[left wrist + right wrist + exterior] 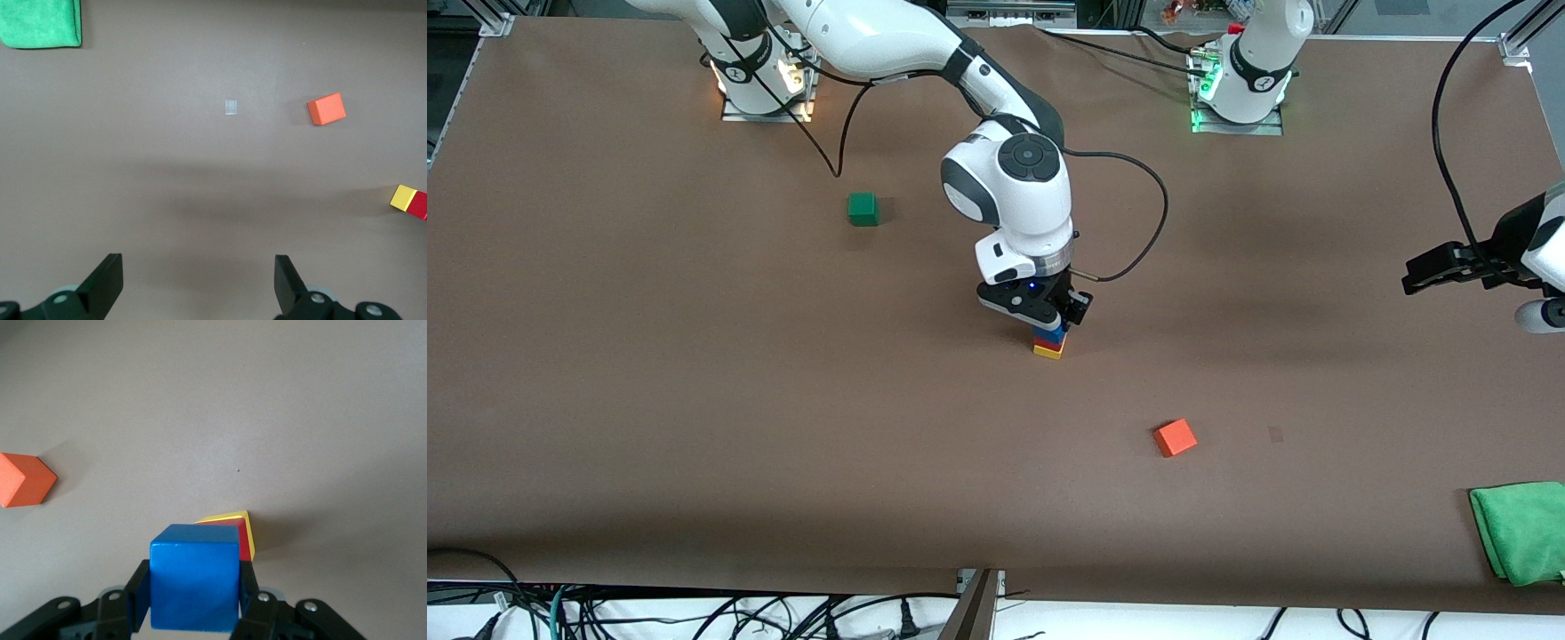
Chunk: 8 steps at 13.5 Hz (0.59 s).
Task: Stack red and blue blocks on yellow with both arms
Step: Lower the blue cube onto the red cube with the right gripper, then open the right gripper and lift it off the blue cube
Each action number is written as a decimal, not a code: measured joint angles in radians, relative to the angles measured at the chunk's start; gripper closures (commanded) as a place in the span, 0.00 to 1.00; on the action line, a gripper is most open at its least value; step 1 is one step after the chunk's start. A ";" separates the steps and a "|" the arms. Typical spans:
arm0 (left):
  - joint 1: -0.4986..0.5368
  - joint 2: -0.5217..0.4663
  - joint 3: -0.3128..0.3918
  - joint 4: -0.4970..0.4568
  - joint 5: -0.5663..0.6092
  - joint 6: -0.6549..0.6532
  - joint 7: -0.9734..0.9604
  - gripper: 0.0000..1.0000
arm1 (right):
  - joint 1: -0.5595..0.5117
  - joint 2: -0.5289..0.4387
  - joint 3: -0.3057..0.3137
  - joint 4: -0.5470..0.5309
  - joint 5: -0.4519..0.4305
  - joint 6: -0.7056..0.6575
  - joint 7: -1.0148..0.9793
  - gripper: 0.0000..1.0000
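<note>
In the middle of the table the yellow cube (1048, 353) stands with the red block (1042, 344) on it. My right gripper (1051, 325) is shut on the blue block (1055, 336) and holds it directly on top of the red one. In the right wrist view the blue block (194, 577) sits between the fingers (137, 593), with the red (245, 544) and yellow (227, 517) edges showing below it. My left gripper (1412, 281) waits open and empty in the air over the left arm's end of the table. Its wrist view shows it (199, 270) over bare table.
A dark green cube (863, 209) lies toward the right arm's base. An orange-red cube (1175, 437) lies nearer the front camera than the stack and also shows in the left wrist view (326, 109). A green cloth (1520, 531) lies at the front corner at the left arm's end.
</note>
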 measured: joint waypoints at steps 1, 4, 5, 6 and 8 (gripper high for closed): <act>0.000 0.000 0.000 0.000 0.000 0.000 0.000 0.00 | 0.001 0.003 0.000 0.000 -0.003 0.003 0.002 0.22; 0.000 0.000 0.000 0.000 0.000 0.000 0.000 0.00 | 0.001 0.005 0.000 0.000 -0.020 0.005 0.009 0.00; 0.000 0.000 0.000 0.000 0.000 0.000 0.000 0.00 | 0.001 0.005 -0.001 0.001 -0.020 0.007 0.010 0.00; 0.000 0.000 0.000 0.000 0.000 0.000 0.000 0.00 | 0.001 0.005 -0.003 0.003 -0.021 0.007 0.010 0.00; 0.000 0.000 0.000 0.000 0.000 0.000 0.000 0.00 | 0.001 0.002 -0.009 0.021 -0.021 -0.009 0.010 0.00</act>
